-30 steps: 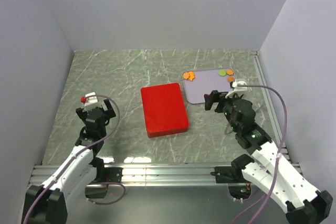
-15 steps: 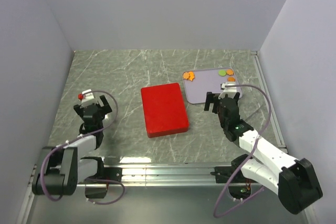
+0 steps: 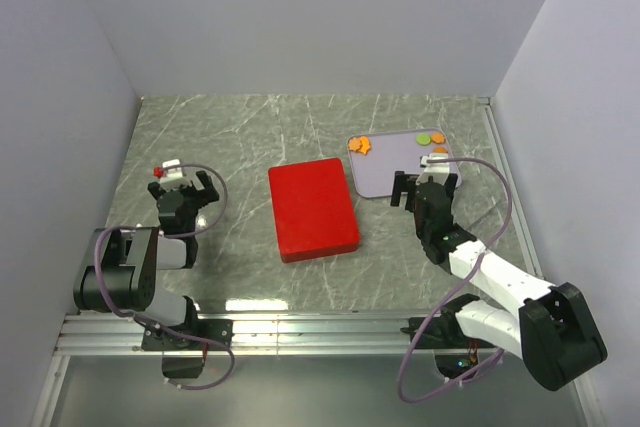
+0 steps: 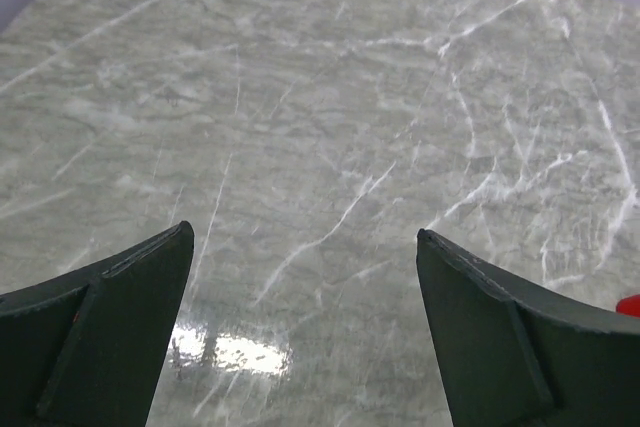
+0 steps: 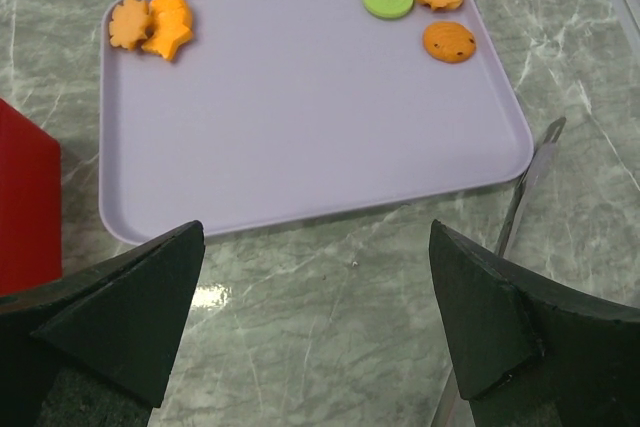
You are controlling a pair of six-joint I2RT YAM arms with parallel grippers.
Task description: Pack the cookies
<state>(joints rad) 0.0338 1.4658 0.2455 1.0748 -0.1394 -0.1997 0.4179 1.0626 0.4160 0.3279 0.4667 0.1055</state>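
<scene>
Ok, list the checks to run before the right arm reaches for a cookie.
1. Right gripper open and holding nothing: ok.
2. Left gripper open, out of the way over the table: ok.
3. Cookies in view: ok, five lie on the tray, grouped at its two far corners.
4. Way across the tray to them: ok, nothing lies between.
5. Red box open to take cookies: not ok, its top looks shut.
</scene>
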